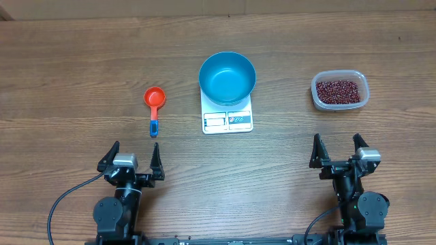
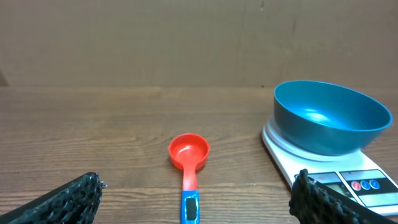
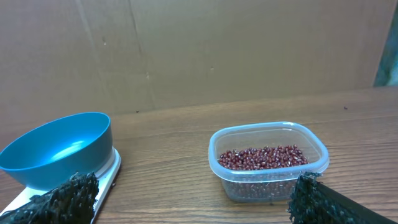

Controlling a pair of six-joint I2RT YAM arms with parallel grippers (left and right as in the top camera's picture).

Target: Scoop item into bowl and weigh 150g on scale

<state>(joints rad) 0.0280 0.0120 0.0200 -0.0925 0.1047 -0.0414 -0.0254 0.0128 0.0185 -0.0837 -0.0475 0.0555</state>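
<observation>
At six o'clock, left gripper and right gripper gape empty; next, probably, grasping the red scoop at nine o'clock.

2 arms, all black. Left end effector: 2 slim fingers tapering to points on a black crossbar, w/ a small silver-grey block on top. Right end effector: same build, same grey cap. Behind each sits a round black joint housing, the right one alike. 1 black cable curves off the left arm, and a 2nd cable off the right. Wrist cams show the left finger pads are black w/ a rough knobbly texture, and the right finger pads are identical.
</observation>
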